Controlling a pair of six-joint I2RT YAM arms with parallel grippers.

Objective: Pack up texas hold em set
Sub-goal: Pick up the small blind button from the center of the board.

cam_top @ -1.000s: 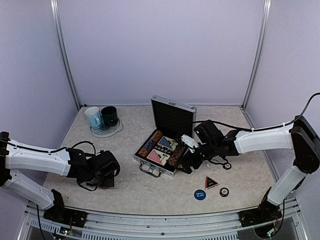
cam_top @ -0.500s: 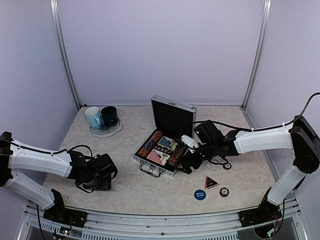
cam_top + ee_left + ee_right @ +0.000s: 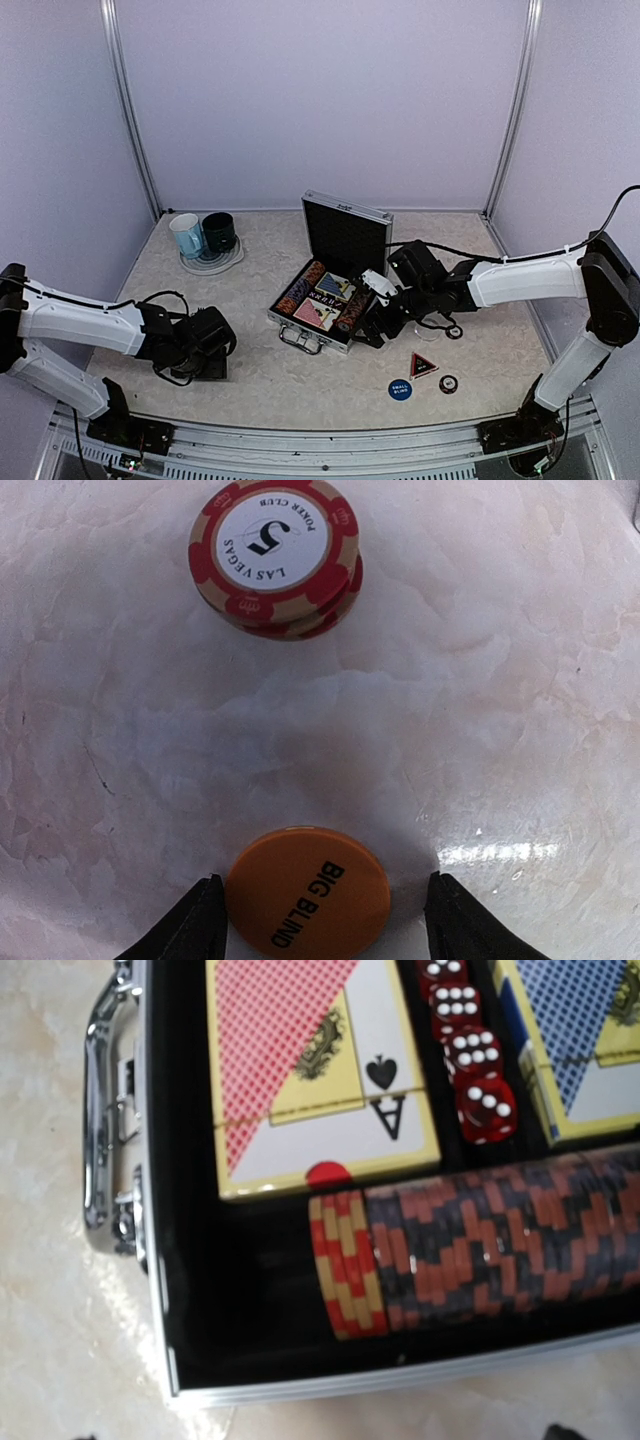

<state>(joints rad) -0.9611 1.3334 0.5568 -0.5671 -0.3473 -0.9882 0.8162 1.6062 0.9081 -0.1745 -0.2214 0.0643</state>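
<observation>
At the left we see the left gripper (image 3: 325,920) spread around the orange Big Blind button (image 3: 307,890), with a red chip stack (image 3: 275,555) beyond it. Mid-table we find the silver case (image 3: 345,238) lying open, with the red deck (image 3: 310,1070), dice (image 3: 485,1108) and chip row (image 3: 480,1250) inside. The right gripper (image 3: 372,322) hangs over that row, spread wide.

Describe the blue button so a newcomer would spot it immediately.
From the open silver case mid-table, look toward the near edge on its right, where three small pieces lie. The blue button is the leftmost: a flat blue disc with white lettering, unlike the red-edged triangle marker and the smaller dark button.
</observation>
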